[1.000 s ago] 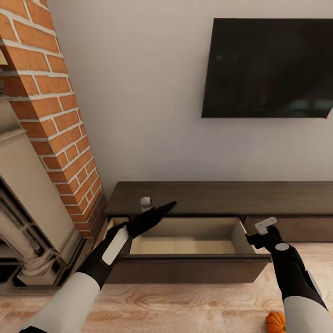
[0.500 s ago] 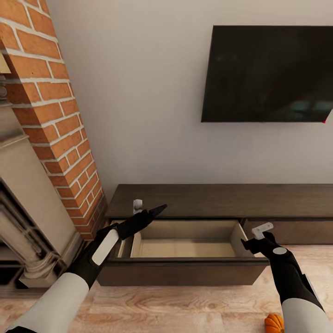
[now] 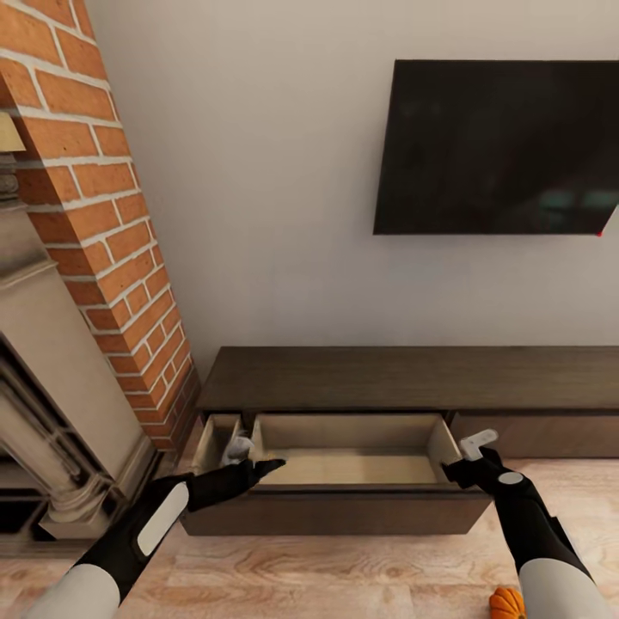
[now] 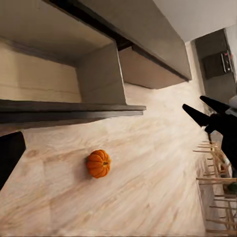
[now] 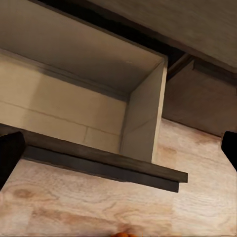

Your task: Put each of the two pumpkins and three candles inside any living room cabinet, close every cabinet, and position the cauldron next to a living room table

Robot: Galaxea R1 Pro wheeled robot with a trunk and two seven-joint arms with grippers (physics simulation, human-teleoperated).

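Long low dark brown wood cabinet against the pale wall, under a large black wall screen. One wide drawer with pale beige interior is pulled out; nothing visible inside it. Narrow beige compartment open at its left end. Red brick chimney and ornate fireplace surround stand left of the cabinet.

Left gripper hovers at the drawer's front left corner, dark fingers pointing toward the drawer; they look close together with nothing between them, but spread not clear, cannot tell. Right gripper sits at the drawer's front right corner, just beside the side wall; in the right wrist view its two dark fingertips stand wide apart at the picture edges, holding nothing, drawer corner between them.

Small round orange ribbed pumpkin lies on the light wood plank floor, in front of the drawer front, apart from it; in the head view it shows at the bottom edge beside the right forearm. Wooden slatted piece farther off, unclear.
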